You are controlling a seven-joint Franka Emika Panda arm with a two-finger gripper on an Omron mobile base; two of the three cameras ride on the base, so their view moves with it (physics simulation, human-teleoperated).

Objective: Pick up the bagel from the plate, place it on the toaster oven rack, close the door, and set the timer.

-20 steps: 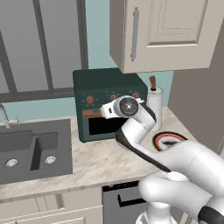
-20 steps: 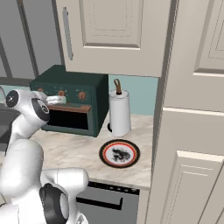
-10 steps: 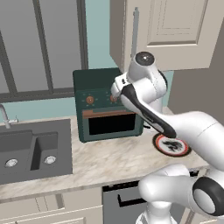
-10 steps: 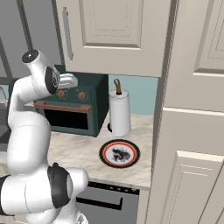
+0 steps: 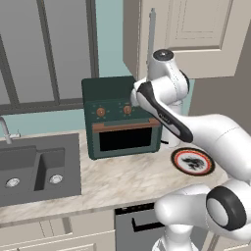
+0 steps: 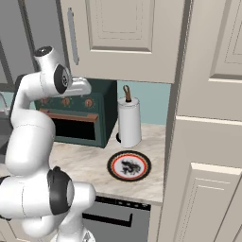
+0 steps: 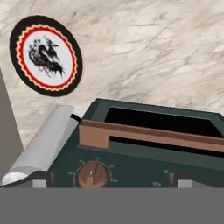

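The dark green toaster oven (image 5: 120, 117) stands on the counter with its door (image 5: 126, 139) shut, copper handle (image 7: 144, 133) along the top edge. The rack is hidden behind the black glass. My gripper (image 7: 110, 179) hovers above the oven's front, open and holding nothing, its fingertips (image 7: 41, 177) straddling an orange knob (image 7: 92, 173). The plate (image 6: 114, 163) lies to the right of the oven with only its dark pattern showing; the bagel is out of view. My arm covers the oven's right corner in the left base view.
A white paper-towel roll (image 6: 128, 120) stands between oven and plate. A dark sink (image 5: 34, 169) is set in the counter on the left. Beige cabinets (image 6: 123, 38) hang just above the oven, and a tall cabinet (image 6: 208, 142) closes off the right.
My hand has climbed from in front of the oven door up to the knob row at the oven's top. The door stays shut and the plate has not moved.
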